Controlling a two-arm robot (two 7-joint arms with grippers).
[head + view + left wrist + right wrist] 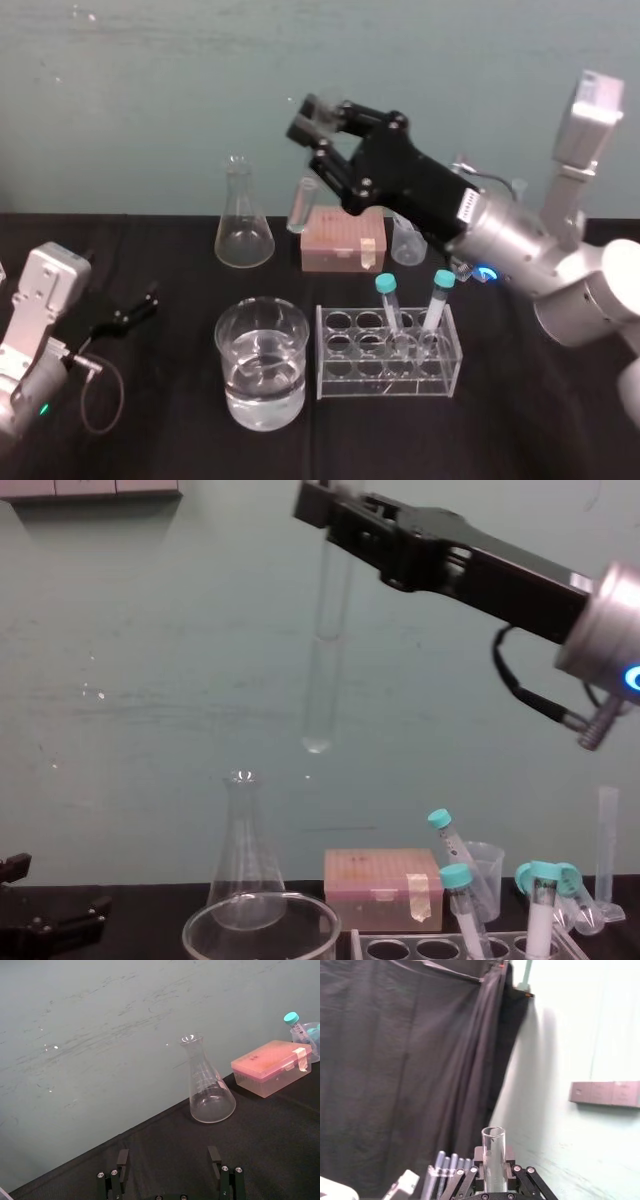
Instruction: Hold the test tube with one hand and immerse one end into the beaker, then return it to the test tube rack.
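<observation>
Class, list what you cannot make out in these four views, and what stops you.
Chest view: the beaker below its rim and the test tube rack below its top, cut off by the bottom edge.
Head view: the upper test tube, hidden behind the right tool.
Chest view: liquid inside the test tube, its clear glass faint against the wall.
Left wrist view: the idle left tool below its fingers, cut by the bottom edge.

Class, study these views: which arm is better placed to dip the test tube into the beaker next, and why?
Right. The right claw is shut on the test tube, holding it roughly upright in the air beyond the beaker. The left claw sits open, low at the far left, holding nothing.
</observation>
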